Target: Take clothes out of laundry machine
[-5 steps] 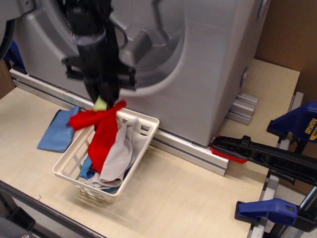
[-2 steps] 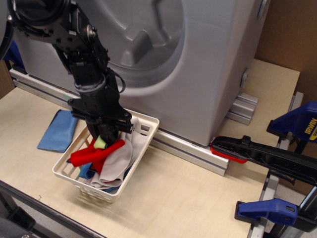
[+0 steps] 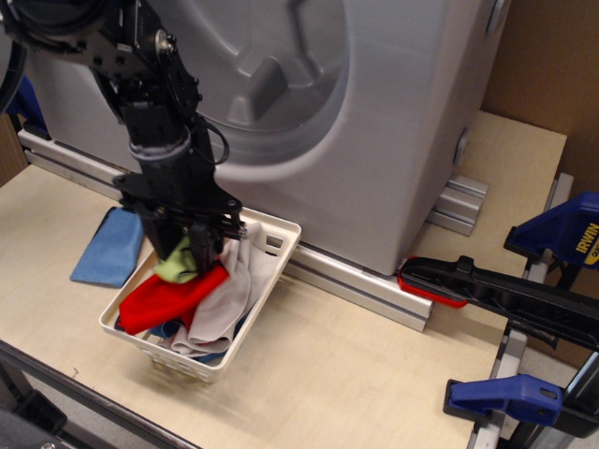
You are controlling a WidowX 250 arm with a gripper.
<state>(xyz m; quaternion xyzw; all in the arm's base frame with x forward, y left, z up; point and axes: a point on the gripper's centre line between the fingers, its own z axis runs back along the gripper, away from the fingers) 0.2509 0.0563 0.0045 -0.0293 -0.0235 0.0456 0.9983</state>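
The silver-grey laundry machine (image 3: pixel 393 122) stands at the back, its round drum recess behind my arm. My gripper (image 3: pixel 182 245) hangs low over the white basket (image 3: pixel 281 245), and its fingers look spread open. The lime-green cloth (image 3: pixel 176 267) lies just under the fingertips, on top of the bright red cloth (image 3: pixel 164 299), which is spread over the left side of the basket. Whether a finger still touches the green cloth I cannot tell.
A white-grey cloth (image 3: pixel 229 299) and some blue cloth also lie in the basket. A blue cloth (image 3: pixel 105 248) lies flat on the table to its left. An aluminium rail (image 3: pixel 365 285) runs along the machine's base. Black and blue clamps (image 3: pixel 505 295) sit at the right.
My gripper came down from in front of the drum into the basket with the red and green cloths. The fingers have spread, and the red cloth has dropped flat into the basket.
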